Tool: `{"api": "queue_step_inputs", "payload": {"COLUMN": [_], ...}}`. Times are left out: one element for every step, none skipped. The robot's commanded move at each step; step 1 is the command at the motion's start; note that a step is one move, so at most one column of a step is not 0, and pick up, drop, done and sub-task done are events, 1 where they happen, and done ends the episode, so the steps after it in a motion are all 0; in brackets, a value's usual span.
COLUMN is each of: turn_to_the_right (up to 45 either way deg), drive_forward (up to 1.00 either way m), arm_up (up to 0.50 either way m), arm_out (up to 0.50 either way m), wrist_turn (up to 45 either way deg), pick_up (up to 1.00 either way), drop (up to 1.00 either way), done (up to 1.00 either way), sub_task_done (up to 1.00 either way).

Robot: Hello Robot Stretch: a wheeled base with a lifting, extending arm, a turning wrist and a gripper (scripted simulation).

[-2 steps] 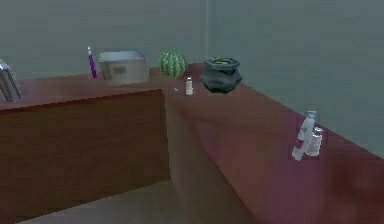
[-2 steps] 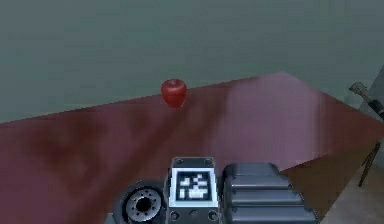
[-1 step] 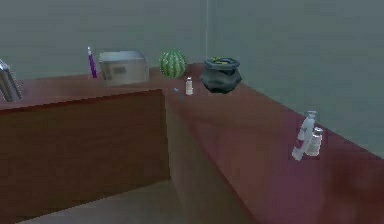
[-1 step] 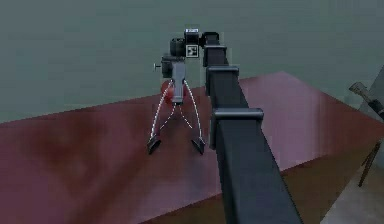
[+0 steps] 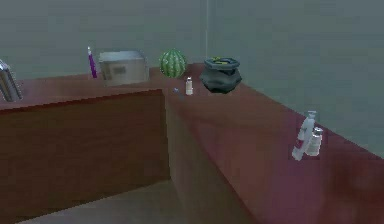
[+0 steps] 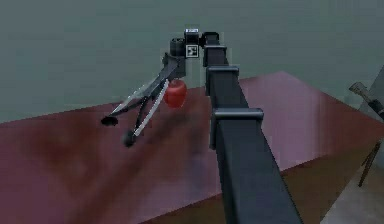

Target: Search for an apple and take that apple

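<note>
In the arm side view, a dark square arm point(image 6: 238, 135) reaches from the near edge out over a reddish-brown counter point(image 6: 60, 165). At its far end, the gripper point(image 6: 130, 122) points down and to the left, with two thin fingers point(image 6: 150, 103) slanting toward the countertop. A small red apple point(image 6: 177, 94) sits just right of the fingers, close to the arm, level with the counter's far edge. It cannot be told how the fingers are set, whether they touch the apple, or whether the gripper holds anything.

The forward view shows an L-shaped reddish-brown counter point(image 5: 255, 150) running along the far wall and down the right side. On its far part, from left to right, stand a purple bottle point(image 5: 91, 62), a grey box point(image 5: 123, 67), a green striped melon point(image 5: 173, 63) and a dark bowl point(image 5: 222, 75). A small white shaker point(image 5: 189, 87) stands in front, between the melon and the bowl. Two small pale bottles point(image 5: 308, 138) stand close together on the near right. A shiny metal object point(image 5: 8, 80) is at the left edge.
</note>
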Motion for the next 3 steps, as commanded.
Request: {"api": "queue_step_inputs", "payload": {"turn_to_the_right": [0.0, 0.0, 0.0], "drive_forward": [0.00, 0.00, 0.00], "arm_up": [0.00, 0.00, 0.00], "arm_out": [0.00, 0.00, 0.00], "wrist_turn": [45.0, 45.0, 33.0], "pick_up": [0.00, 0.00, 0.00], "drop": [0.00, 0.00, 0.00], "done": [0.00, 0.00, 0.00], "sub_task_done": [0.00, 0.00, 0.00]}}
